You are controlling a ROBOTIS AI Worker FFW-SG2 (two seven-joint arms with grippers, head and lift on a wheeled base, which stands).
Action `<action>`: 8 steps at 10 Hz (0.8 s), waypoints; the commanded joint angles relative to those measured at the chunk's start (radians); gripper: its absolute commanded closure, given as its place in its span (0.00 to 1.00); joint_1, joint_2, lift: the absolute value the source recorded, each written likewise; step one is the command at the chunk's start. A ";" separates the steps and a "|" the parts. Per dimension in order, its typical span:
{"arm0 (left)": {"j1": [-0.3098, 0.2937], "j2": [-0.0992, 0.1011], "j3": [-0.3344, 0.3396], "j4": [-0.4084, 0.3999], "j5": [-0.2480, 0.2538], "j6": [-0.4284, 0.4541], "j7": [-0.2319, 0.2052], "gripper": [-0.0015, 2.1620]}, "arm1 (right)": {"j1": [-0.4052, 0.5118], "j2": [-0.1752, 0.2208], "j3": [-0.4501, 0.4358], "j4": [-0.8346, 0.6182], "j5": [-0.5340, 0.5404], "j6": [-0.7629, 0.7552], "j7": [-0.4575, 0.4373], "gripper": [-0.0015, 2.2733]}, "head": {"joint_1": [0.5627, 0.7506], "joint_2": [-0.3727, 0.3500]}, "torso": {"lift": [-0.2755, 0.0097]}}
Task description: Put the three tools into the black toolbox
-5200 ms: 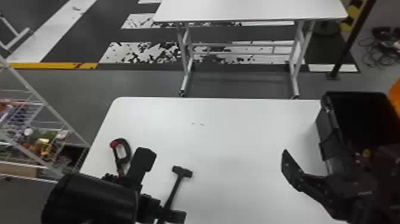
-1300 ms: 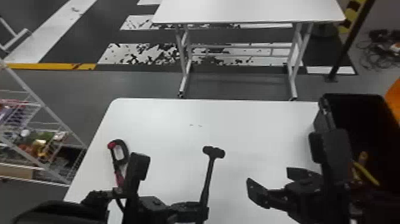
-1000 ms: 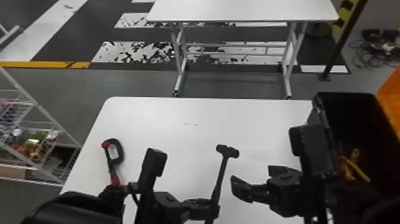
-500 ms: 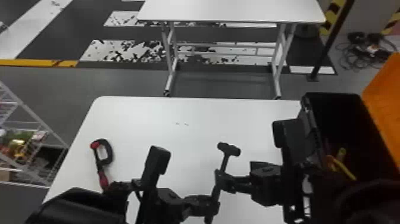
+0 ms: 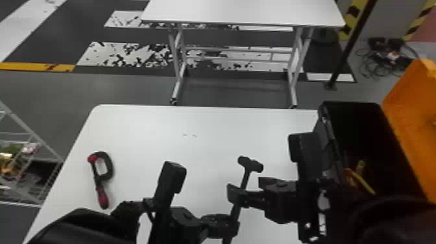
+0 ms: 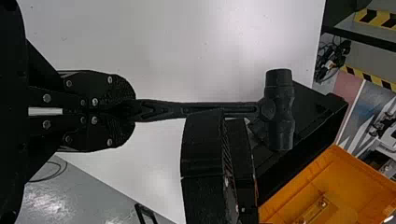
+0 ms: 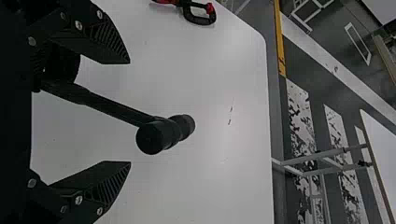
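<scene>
Item one: a black hammer with a double-faced head and a long handle [image 5: 245, 177], lower centre of the head view, held by our left gripper [image 6: 133, 111], its fingers closed on the handle's lower part. The hammer looks raised off the white table [image 5: 194, 155], though we cannot be sure by how much.

Item two: our right gripper [image 7: 130, 112], fingers apart, reaching in from the lower right beside the handle just below the head; whether it touches, we cannot tell.

Item three: a black C-shaped clamp with red handle and red tip [image 5: 99, 181], lying on the table at the lower left.

Item four: a yellow-handled tool [image 5: 364, 182], inside the black open-topped toolbox [image 5: 330, 136] with its orange lid [image 5: 408, 129] raised, right side of the frame.

Step in hand, by our judgement: a handover, left to right. We should centre the handle between the right pads, close below the head, and let the left go only once that grip is firm. The head will likely weigh forward and could twist the tool, so a high grip is wise; the fingers must not knock each other. Then the toolbox; the clamp remains to be put in.
</scene>
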 commanded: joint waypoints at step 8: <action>0.000 -0.002 -0.009 -0.001 0.000 -0.009 0.018 0.98 | 0.026 0.001 -0.011 -0.007 0.006 -0.082 -0.021 0.99 | 0.70 0.50 | 0.79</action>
